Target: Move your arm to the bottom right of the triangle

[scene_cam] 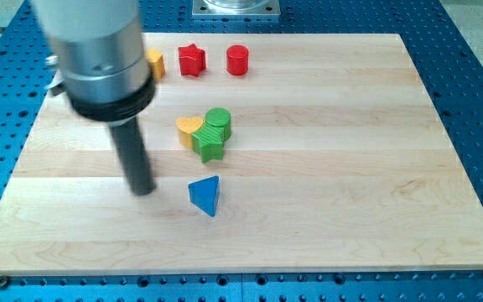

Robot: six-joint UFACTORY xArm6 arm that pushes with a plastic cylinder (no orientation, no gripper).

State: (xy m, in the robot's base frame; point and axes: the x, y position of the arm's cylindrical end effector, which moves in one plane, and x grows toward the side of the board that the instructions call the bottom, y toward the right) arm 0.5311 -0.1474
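Note:
A blue triangle block (205, 195) lies on the wooden board (325, 210), a little left of centre and towards the view's bottom. My dark rod comes down from the view's upper left, and my tip (143, 190) rests on the board to the left of the triangle, about level with it and clearly apart from it.
A yellow heart block (189, 129), a green cylinder (218, 122) and a green star block (210, 146) cluster just above the triangle. A red star (192, 60), a red cylinder (238, 60) and an orange block (153, 62) partly hidden by the arm stand near the top edge.

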